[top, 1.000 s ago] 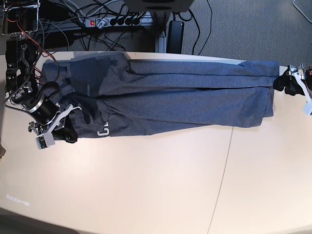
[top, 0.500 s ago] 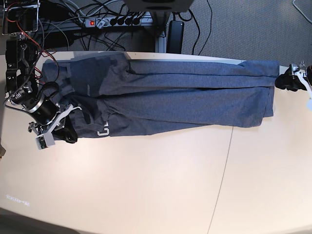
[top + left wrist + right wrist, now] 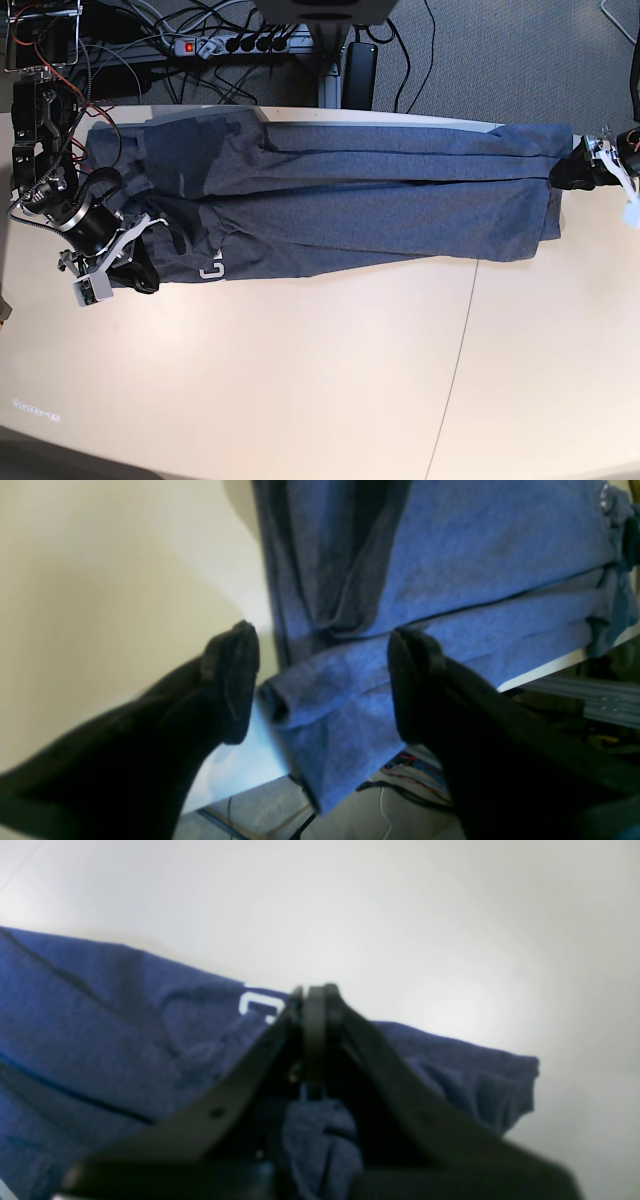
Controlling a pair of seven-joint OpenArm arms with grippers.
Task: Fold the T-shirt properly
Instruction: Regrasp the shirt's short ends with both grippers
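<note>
The dark blue-grey T-shirt (image 3: 350,205) lies in a long lengthwise-folded band across the far part of the table (image 3: 300,380). White lettering (image 3: 210,270) shows at its near left edge. My right gripper (image 3: 140,275) is at that left end. In the right wrist view it (image 3: 315,1000) is shut, with cloth (image 3: 100,1040) bunched under its tips beside the lettering (image 3: 257,1005). My left gripper (image 3: 572,172) is at the shirt's far right corner. In the left wrist view it (image 3: 322,680) is open, its fingers (image 3: 235,680) on either side of the folded corner (image 3: 325,715) hanging over the table edge.
The shirt's far edge runs along the table's back edge (image 3: 400,117). Behind it are a power strip (image 3: 235,43), cables and a black box (image 3: 360,65) on the floor. My right arm (image 3: 40,40) stands at the far left. A seam (image 3: 455,370) crosses the tabletop.
My left gripper has moved a little to the left, onto the shirt's right corner. The right gripper and the shirt have not moved.
</note>
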